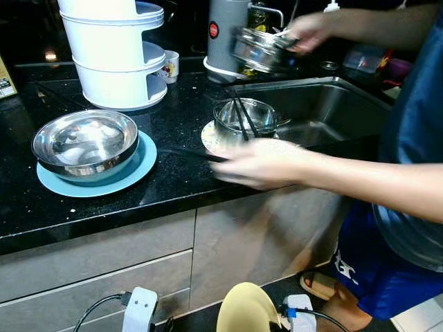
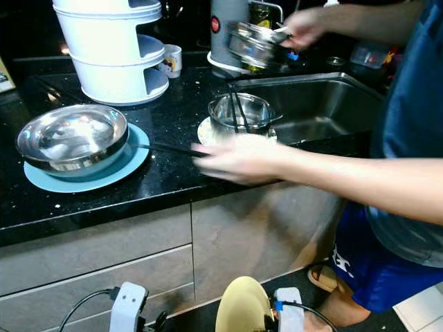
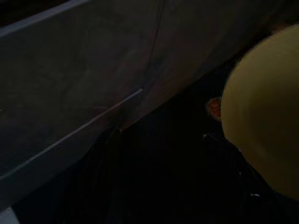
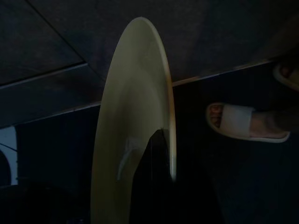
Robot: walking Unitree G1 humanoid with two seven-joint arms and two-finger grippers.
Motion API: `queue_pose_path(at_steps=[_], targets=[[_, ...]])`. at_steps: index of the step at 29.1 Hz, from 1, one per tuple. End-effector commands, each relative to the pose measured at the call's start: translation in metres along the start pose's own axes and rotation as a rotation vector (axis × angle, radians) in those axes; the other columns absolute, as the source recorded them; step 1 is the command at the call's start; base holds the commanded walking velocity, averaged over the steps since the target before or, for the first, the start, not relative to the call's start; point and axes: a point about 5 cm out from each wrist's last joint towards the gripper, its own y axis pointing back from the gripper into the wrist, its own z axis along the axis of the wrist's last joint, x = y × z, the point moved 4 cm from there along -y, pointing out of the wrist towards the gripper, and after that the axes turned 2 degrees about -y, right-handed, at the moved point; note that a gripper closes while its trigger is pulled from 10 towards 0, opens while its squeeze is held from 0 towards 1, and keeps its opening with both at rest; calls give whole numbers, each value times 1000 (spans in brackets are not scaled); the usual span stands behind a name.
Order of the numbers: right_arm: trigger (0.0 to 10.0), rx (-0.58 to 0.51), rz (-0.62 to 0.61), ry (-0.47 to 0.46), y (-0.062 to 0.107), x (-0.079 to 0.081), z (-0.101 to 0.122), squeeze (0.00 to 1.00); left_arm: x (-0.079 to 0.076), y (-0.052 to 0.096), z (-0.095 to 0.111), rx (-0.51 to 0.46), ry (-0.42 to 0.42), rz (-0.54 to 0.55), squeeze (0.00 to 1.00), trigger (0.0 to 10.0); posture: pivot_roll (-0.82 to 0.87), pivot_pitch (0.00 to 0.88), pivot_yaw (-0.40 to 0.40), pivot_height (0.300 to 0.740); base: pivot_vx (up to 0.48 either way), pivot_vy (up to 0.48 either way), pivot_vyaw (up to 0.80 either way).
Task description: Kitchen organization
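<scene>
My right gripper [image 4: 150, 145] is shut on a pale yellow plate [image 4: 133, 121], held edge-up low in front of the cabinet; the plate [image 1: 246, 311] also shows in the eye views. My left arm [image 1: 140, 311] hangs idle beside it. On the black counter a large steel bowl [image 1: 86, 142] sits on a blue plate [image 1: 131, 173]. A smaller steel bowl [image 1: 243, 119] with black chopsticks in it stands on a small plate by the sink [image 1: 325, 111]. A person at the right holds another steel bowl [image 1: 259, 47] over the counter; their other hand [image 1: 263, 162] is blurred at the counter's front.
A white tiered rack [image 1: 114, 52], a mug [image 1: 168, 66] and a grey appliance [image 1: 223, 34] stand at the back. Grey cabinet fronts [image 1: 104, 263] are straight ahead. The person's sandalled foot [image 4: 243, 122] is on the dark floor close to my right.
</scene>
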Motion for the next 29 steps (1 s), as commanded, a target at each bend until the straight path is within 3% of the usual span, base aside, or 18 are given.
queue_pose_path(at_steps=[1,5,9,18,25,29], targets=[[10000,106,-17,5,11,-8,-28,0,-3,6,0,-1,-79,-60,0,10000,-35,136,-112,740,0,0,0],[10000,103,-16,2,11,-7,-28,0,-10,13,16,-64,-125,-158,0,10000,-47,136,-101,740,0,0,0],[10000,115,-21,-8,14,-9,-33,0,-8,18,39,-146,-159,-186,0,10000,-34,134,-114,740,0,0,0],[10000,125,-21,-8,16,-8,-37,0,-7,27,53,-174,-215,-214,0,10000,-33,128,-97,740,0,0,0],[10000,121,-24,-10,16,-8,-37,0,-3,34,62,-176,-207,-239,0,10000,-32,119,-85,740,0,0,0],[10000,117,-24,-13,15,-6,-36,0,7,34,68,-168,-184,-218,0,10000,-34,120,-73,740,0,0,0]])
